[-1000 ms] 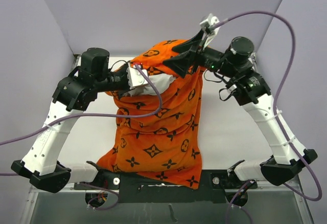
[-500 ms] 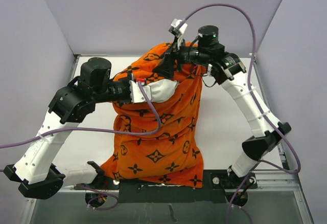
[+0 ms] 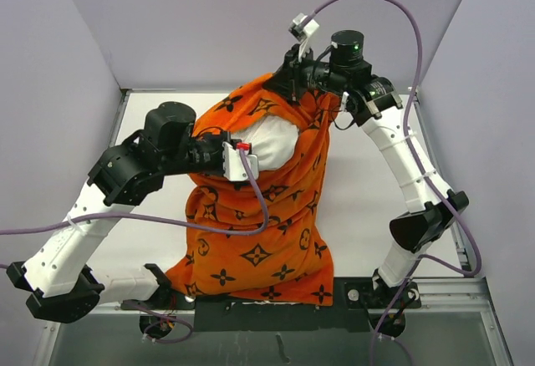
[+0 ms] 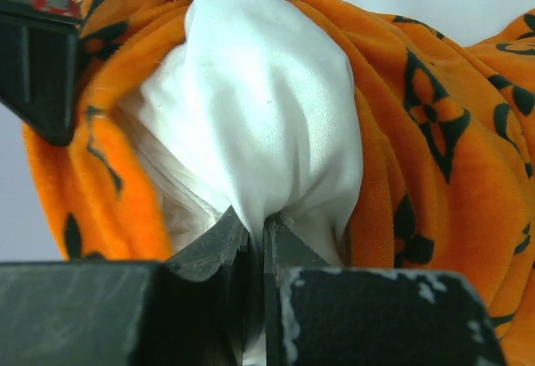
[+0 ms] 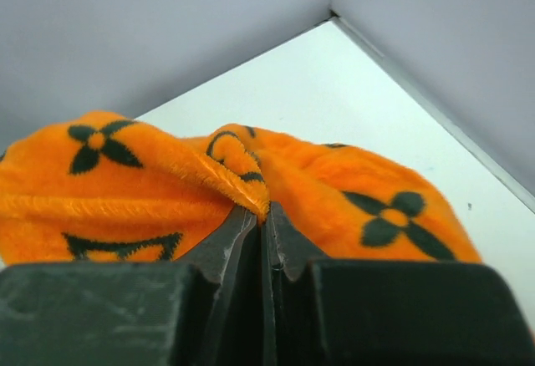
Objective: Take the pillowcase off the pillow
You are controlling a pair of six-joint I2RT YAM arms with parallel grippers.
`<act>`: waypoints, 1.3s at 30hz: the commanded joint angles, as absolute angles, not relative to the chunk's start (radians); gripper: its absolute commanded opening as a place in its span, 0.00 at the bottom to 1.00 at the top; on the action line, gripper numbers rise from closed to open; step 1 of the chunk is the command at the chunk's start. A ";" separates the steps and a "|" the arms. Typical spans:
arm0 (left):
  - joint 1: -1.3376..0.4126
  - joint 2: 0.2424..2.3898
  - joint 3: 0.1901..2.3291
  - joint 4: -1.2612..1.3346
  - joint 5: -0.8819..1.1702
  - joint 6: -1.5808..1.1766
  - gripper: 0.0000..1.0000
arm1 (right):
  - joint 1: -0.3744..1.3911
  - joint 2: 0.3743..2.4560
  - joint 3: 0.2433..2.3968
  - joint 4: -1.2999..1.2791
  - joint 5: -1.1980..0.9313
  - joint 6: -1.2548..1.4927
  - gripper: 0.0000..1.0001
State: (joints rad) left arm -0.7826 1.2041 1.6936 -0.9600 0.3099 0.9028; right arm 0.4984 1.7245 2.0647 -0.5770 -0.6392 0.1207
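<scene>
The orange pillowcase (image 3: pixel 259 232) with black motifs hangs lifted above the table, its lower end draped over the near edge. The white pillow (image 3: pixel 272 140) bulges out of its open top. My left gripper (image 3: pixel 244 154) comes in from the left and is shut on a fold of the pillow (image 4: pixel 267 107); its jaws (image 4: pixel 255 226) pinch white fabric, with the pillowcase (image 4: pixel 418 157) wrapped around it. My right gripper (image 3: pixel 282 82) is at the top far rim, shut on a plush orange fold of the pillowcase (image 5: pixel 125 190) at its fingertips (image 5: pixel 263 214).
The white table (image 3: pixel 368 182) is boxed in by grey walls at the back and both sides. A black mounting bar (image 3: pixel 251 299) runs along the near edge under the hanging cloth. Purple cables loop from both arms.
My right gripper moved onto the pillowcase's far rim and closed on it. The left arm shifted slightly right, still holding the pillow, and more white pillow shows.
</scene>
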 commanded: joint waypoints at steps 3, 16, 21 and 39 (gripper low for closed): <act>-0.883 1.142 1.696 -1.001 0.328 0.921 0.00 | 0.452 1.739 2.152 -0.452 -0.310 0.175 0.00; -0.938 1.039 1.675 -0.670 0.148 1.164 0.00 | 0.082 1.780 2.023 -0.401 0.025 0.381 0.00; -0.936 1.041 1.639 -0.405 0.071 1.342 0.00 | -0.015 1.773 2.033 -0.377 0.015 0.446 0.00; -0.646 1.380 1.910 0.040 -0.029 1.013 0.00 | -0.086 1.480 1.611 -0.003 -0.510 0.556 0.76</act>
State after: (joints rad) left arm -0.6846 1.3220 1.7092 -0.2489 0.0494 1.1381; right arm -0.0681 1.6100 1.6089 -0.2169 -0.4149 0.5491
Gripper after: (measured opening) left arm 0.036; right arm 0.666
